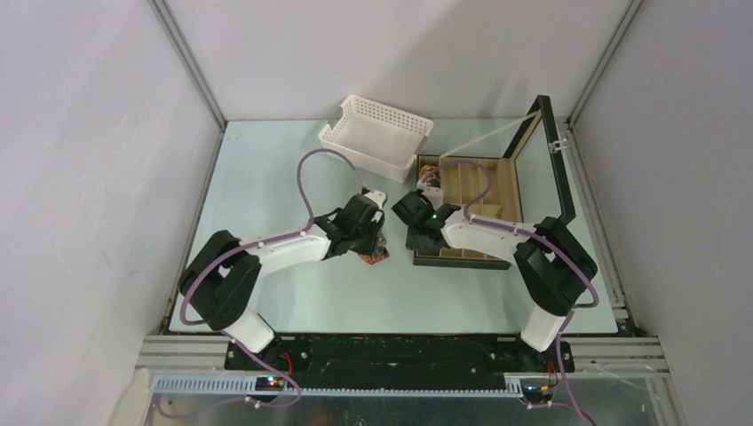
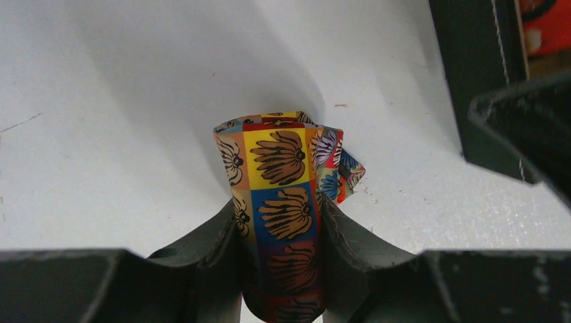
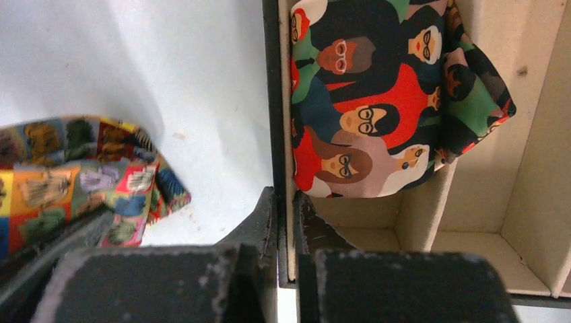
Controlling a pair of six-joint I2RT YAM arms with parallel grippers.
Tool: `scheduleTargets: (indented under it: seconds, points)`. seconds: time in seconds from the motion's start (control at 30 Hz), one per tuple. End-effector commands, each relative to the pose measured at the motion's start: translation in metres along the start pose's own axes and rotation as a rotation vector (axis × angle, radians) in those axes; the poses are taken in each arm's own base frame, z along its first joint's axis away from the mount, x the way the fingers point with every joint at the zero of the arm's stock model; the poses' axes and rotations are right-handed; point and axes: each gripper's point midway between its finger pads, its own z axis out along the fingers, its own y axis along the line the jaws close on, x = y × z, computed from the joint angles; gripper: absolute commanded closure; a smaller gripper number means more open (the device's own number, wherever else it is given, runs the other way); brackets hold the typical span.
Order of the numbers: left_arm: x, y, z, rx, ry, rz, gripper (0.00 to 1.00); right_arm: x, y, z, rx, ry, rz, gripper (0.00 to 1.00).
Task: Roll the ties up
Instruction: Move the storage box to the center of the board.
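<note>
The left gripper (image 1: 371, 245) holds a rolled flower-print tie (image 1: 374, 256) at the centre of the overhead frame, low over the pale table (image 1: 266, 177). In the left wrist view, its two dark fingers (image 2: 209, 249) are clamped on either side of the coil (image 2: 283, 202), which stands upright at bottom centre and shows yellow, blue and red squares. Just to the right, the right gripper (image 1: 419, 232) meets the left wall of the black box (image 1: 479, 259), whose glass lid (image 1: 533, 151) stands open. In the right wrist view, its fingers (image 3: 311, 225) are pinched together on that thin wall at bottom centre. A second, face-print tie (image 3: 390, 101) sits folded in a pale compartment at the upper right of that view. A white basket (image 1: 377, 133) stands at upper centre of the overhead view.
</note>
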Motion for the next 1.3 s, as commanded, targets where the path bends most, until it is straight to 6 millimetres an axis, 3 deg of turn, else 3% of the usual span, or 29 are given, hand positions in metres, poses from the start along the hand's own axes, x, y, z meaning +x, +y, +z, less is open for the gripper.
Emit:
scheduleTargets:
  seconds: [0.0,0.17,0.27,0.37,0.47,0.6,0.7,0.77,0.97,1.13,1.27]
  points:
    - [-0.002,0.016,-0.009,-0.057,-0.025,-0.044,1.0,0.037,0.044,-0.019,-0.134,0.083,0.091,1.0]
    - [0.0,0.02,-0.01,-0.065,-0.023,-0.058,1.0,0.044,0.062,-0.023,-0.193,0.084,0.081,1.0]
    - [-0.001,0.021,-0.01,-0.071,-0.024,-0.06,1.0,0.038,0.071,-0.028,-0.238,0.072,0.072,0.99]
    - [0.0,0.023,-0.01,-0.083,-0.02,-0.059,1.0,0.024,0.069,-0.044,-0.252,0.018,0.06,0.79]
    - [-0.003,0.022,-0.011,-0.078,-0.024,-0.059,1.0,0.008,0.058,-0.064,-0.24,-0.047,0.053,0.52]
    - [-0.008,0.019,-0.015,-0.067,-0.033,-0.069,1.0,-0.01,0.049,-0.096,-0.263,-0.121,0.043,0.37]
    - [-0.013,0.017,-0.018,-0.058,-0.038,-0.071,1.0,-0.019,0.043,-0.113,-0.277,-0.157,0.036,0.33]
    - [-0.023,0.012,-0.027,-0.037,-0.054,-0.079,1.0,-0.045,0.027,-0.137,-0.298,-0.223,0.068,0.32]
    - [-0.051,0.008,-0.05,-0.036,-0.096,-0.083,1.0,-0.087,-0.021,-0.158,-0.244,-0.33,0.145,0.32]
    - [-0.082,-0.003,-0.072,-0.012,-0.146,-0.077,1.0,-0.108,-0.064,-0.166,-0.171,-0.376,0.208,0.32]
    - [-0.106,-0.018,-0.084,0.011,-0.157,-0.062,1.0,-0.115,-0.082,-0.17,-0.159,-0.402,0.235,0.32]
